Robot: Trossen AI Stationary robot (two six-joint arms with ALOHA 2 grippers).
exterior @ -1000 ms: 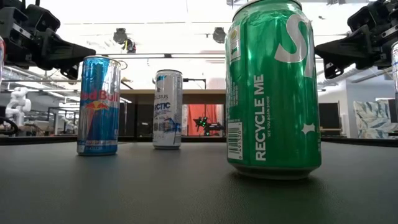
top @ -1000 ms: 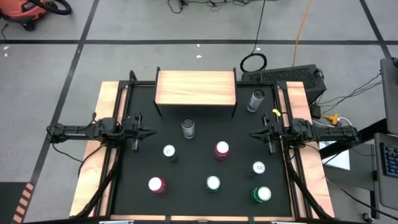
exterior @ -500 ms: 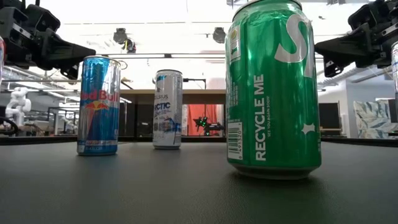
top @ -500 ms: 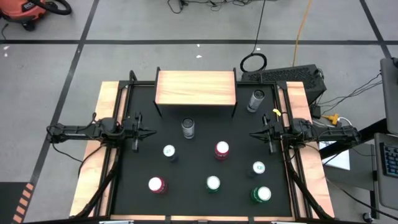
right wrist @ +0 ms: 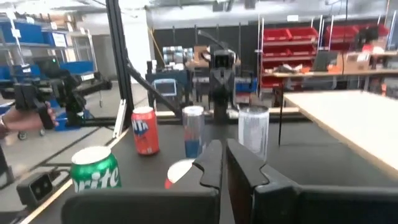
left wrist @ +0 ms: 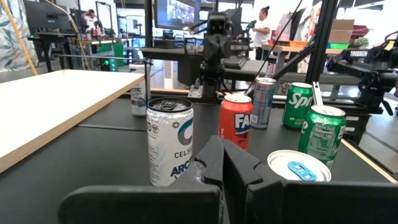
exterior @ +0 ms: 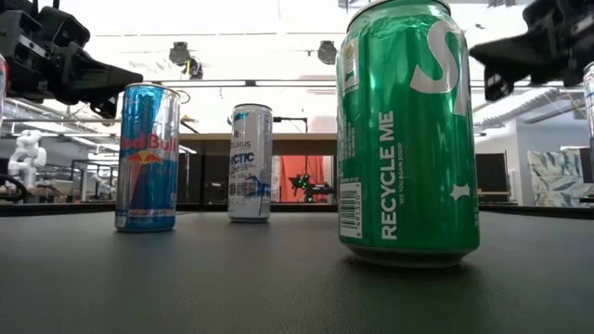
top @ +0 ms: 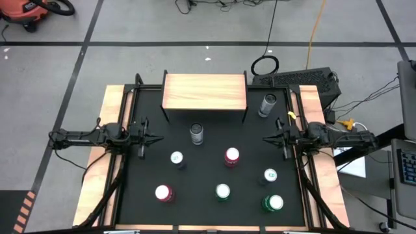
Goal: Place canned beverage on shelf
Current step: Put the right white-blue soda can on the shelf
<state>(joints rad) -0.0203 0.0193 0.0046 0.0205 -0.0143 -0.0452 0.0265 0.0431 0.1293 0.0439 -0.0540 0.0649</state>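
Observation:
The shelf (top: 205, 91), a light-wood board on thin black legs, stands at the far middle of the black table. Several cans stand upright on the mat: a silver one (top: 196, 134) just before the shelf, another silver one (top: 268, 104) to the shelf's right, a red one (top: 231, 156), and a green one (top: 273, 203) at the near middle, large in the low view (exterior: 408, 130). My left gripper (top: 160, 138) hovers shut at the table's left, pointing level toward the middle. My right gripper (top: 262, 138) hovers shut at the table's right, facing it. Neither touches a can.
More cans stand on the near half: a white-topped one (top: 176, 158), a red one (top: 162, 193), a green-topped one (top: 222, 191) and a small one (top: 270, 175). Wooden side rails (top: 97, 169) border the mat. Cables and a black case (top: 305, 79) lie on the floor beyond.
My right gripper has risen a little above the table, staying shut and still pointing toward the middle. The cans and the shelf have kept their places.

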